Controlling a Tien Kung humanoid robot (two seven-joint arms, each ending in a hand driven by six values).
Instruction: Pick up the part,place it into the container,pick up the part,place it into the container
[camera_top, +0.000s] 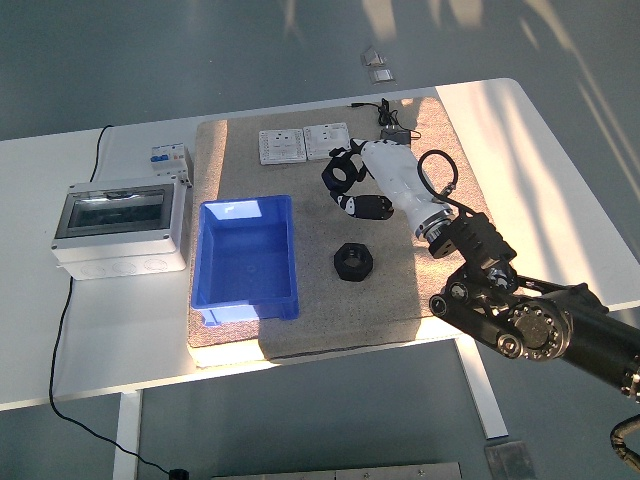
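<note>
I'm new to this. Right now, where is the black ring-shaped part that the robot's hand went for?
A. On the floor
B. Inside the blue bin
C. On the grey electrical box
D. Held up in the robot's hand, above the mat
D: the right hand has its fingers closed on a black ring part, raised over the mat; the blue bin holds nothing, and a second black part lies on the mat.
</note>
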